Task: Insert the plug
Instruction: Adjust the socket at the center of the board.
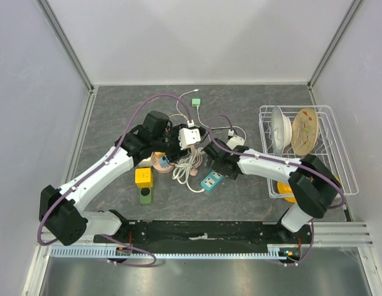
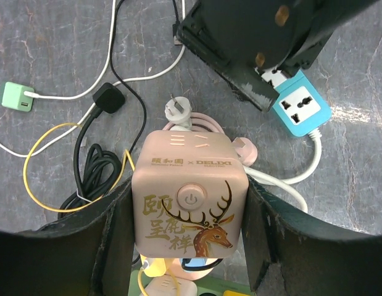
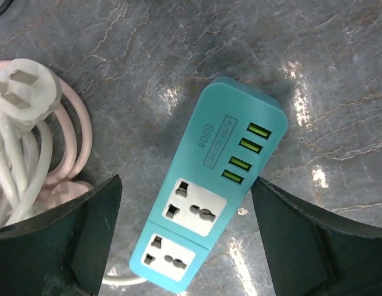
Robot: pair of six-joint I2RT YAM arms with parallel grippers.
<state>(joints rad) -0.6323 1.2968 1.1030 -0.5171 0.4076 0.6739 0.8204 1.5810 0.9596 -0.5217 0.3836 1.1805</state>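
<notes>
Only the top view takes in the whole grey table [image 1: 116, 105] and, at its right edge, the white wire dish rack [image 1: 295, 107]. In the rack a silvery bowl [image 1: 277, 128] and a tan plate [image 1: 305, 129] stand on edge side by side, and something yellow shows at the near end, partly under the right arm. The teal power strip [image 3: 206, 203] reads clearly only in the right wrist view. It lies flat with its long axis running from lower left to upper right of the frame, with four green USB ports toward the upper right end, two sockets toward the lower left and its faces up. The right gripper [image 3: 187, 240] is spread wide, one finger on each side of the strip, neither touching it. The left wrist view alone shows the pink cube socket [image 2: 189, 206] with its deer print and power button. The left gripper [image 2: 189, 191] pinches it, fingers pressed on its two sides. The white plug [image 2: 178, 110] lies on the table just above the cube in that frame, prongs pointing toward the top. In the right wrist view it sits at upper left, on a pink cable coil [image 3: 76, 132], prongs aimed left. A black plug [image 2: 108, 97] and a small green charger [image 2: 16, 97] lie at the left.
</notes>
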